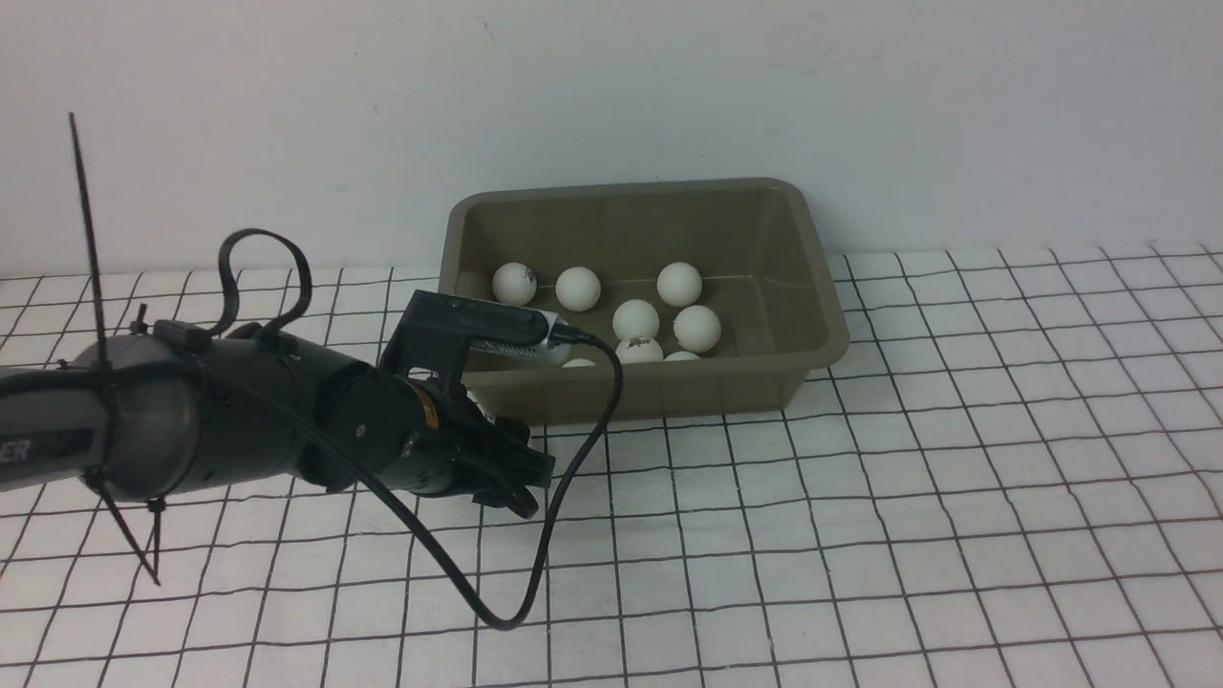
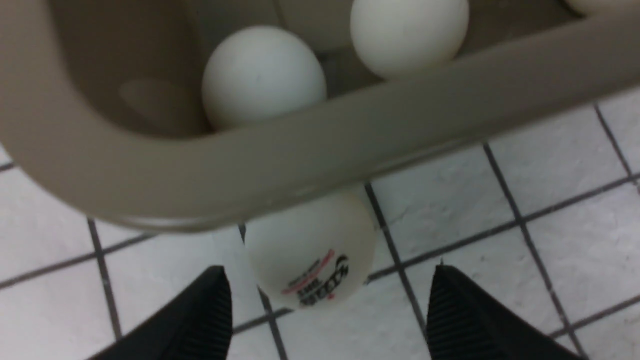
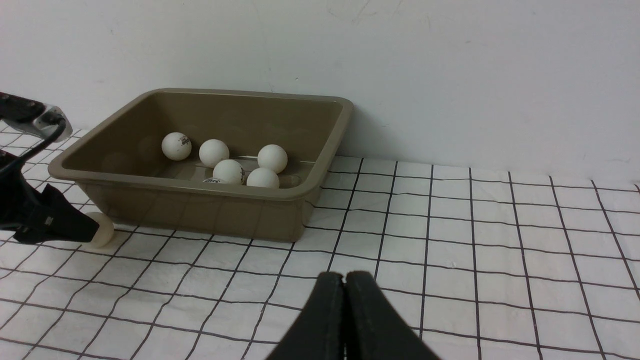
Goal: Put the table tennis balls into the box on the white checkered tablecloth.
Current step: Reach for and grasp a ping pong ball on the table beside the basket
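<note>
Balls: one small matte white table tennis ball (image 2: 310,250) lies on your white checkered tablecloth (image 1: 955,478) against the olive-grey plastic box (image 1: 812,287), between your released left gripper (image 2: 325,310); right gripper (image 3: 344,310) clenched, empty.

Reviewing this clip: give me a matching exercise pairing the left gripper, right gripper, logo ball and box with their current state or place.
1. left gripper
2. right gripper
3. logo ball
4. box

a. jaws together, holding nothing
b. holds several white balls
c. on the cloth outside the box, against its wall
d. jaws apart, either side of a ball

Pairs: 1-d, 2-a, 3-c, 4-b
</note>
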